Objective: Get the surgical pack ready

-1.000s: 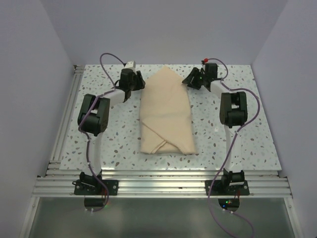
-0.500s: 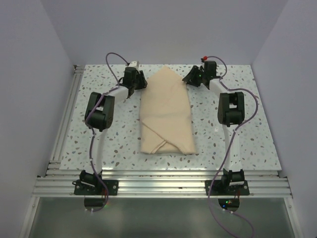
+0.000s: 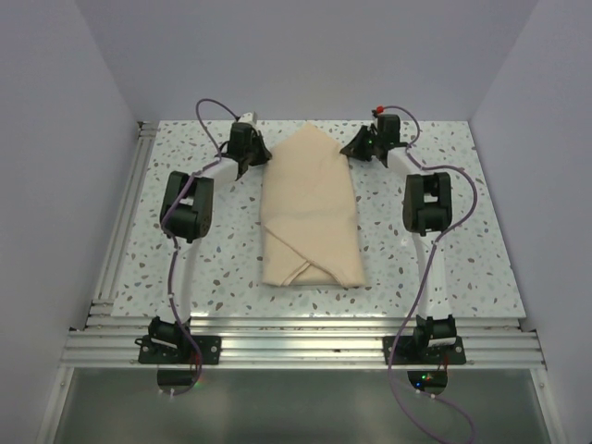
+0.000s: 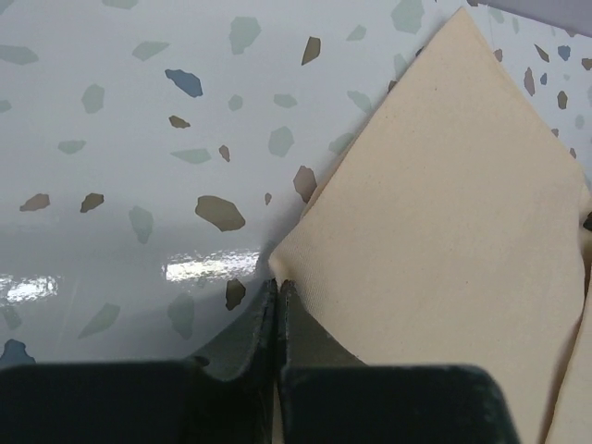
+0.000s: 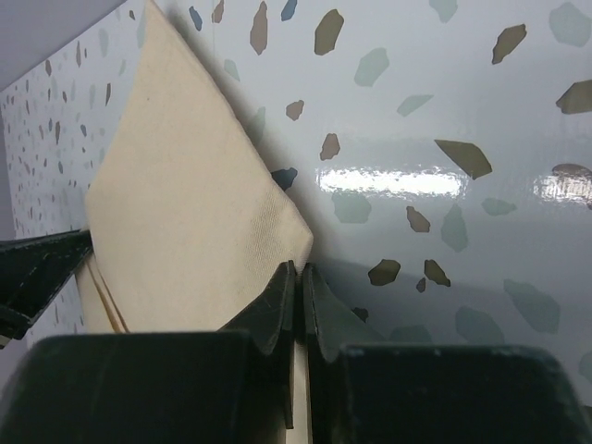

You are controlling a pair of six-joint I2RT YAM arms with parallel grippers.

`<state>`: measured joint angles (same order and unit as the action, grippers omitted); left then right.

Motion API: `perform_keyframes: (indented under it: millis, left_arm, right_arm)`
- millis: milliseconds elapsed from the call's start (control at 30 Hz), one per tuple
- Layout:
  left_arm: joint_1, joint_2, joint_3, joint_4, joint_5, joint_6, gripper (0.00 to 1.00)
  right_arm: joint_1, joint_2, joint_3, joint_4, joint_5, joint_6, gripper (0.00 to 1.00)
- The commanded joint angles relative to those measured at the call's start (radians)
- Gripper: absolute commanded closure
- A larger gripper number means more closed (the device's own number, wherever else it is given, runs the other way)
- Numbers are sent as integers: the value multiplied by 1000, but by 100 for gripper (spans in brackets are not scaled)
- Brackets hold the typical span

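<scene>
Top external view has the surgical pack (image 3: 310,217) lying folded mid-worktop (image 3: 222,268), pointy end at the far side, with the left tool (image 4: 277,287) and right tool (image 5: 298,273) each pinched closed on a far side corner.

I see a plain beige cloth wrap (image 3: 310,213) and a white table (image 3: 222,268) speckled grey, brown and blue.

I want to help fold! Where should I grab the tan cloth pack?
Pinch the surgical pack at a side corner of its far pointed flap, coming in from the outer side. That corner sticks out thin and flat, probably easier than the thick folded body.
</scene>
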<state>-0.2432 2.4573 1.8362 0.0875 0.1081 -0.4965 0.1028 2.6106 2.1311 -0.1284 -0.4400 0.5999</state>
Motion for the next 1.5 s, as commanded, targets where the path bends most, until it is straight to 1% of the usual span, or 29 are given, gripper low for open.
perform_keyframes:
  millis: [0, 67, 233, 433, 600, 633, 700, 833, 900, 1067, 1133, 1300, 1467]
  left_arm:
    - [31, 26, 43, -8, 30, -13, 100]
    - [36, 17, 41, -6, 33, -13, 100]
    - [39, -32, 32, -9, 53, -5, 100]
    - [39, -129, -32, 14, 84, -2, 100]
    - [39, -246, -129, 44, 110, -5, 100]
    - [38, -264, -158, 49, 125, -7, 100]
    - [35, -320, -195, 54, 136, -10, 100]
    - [27, -440, -337, 84, 136, -11, 100]
    - [24, -504, -373, 75, 139, -13, 100]
    - [9, -668, -517, 61, 142, -8, 100]
    - [-7, -711, -566, 48, 136, -1, 100]
    - [-56, -837, -637, -3, 116, 15, 100]
    - [-97, -935, -654, -75, 88, 39, 100]
  right_arm:
    - [-2, 13, 27, 5, -29, 24, 100]
    - [-9, -6, 7, 59, -45, 64, 100]
    - [-11, -64, -42, 114, -74, 100, 100]
    - [-9, -184, -146, 191, -104, 116, 100]
    - [-9, -282, -250, 222, -135, 115, 100]
    - [-9, -323, -272, 226, -140, 112, 100]
    - [-9, -369, -344, 248, -149, 115, 100]
    - [-9, -481, -476, 292, -161, 115, 100]
    - [-9, -550, -542, 291, -166, 109, 100]
    - [-9, -713, -680, 268, -174, 80, 100]
    - [-9, -756, -721, 259, -174, 69, 100]
    - [-11, -909, -835, 231, -172, 41, 100]
    - [-8, -1035, -921, 158, -154, -5, 100]
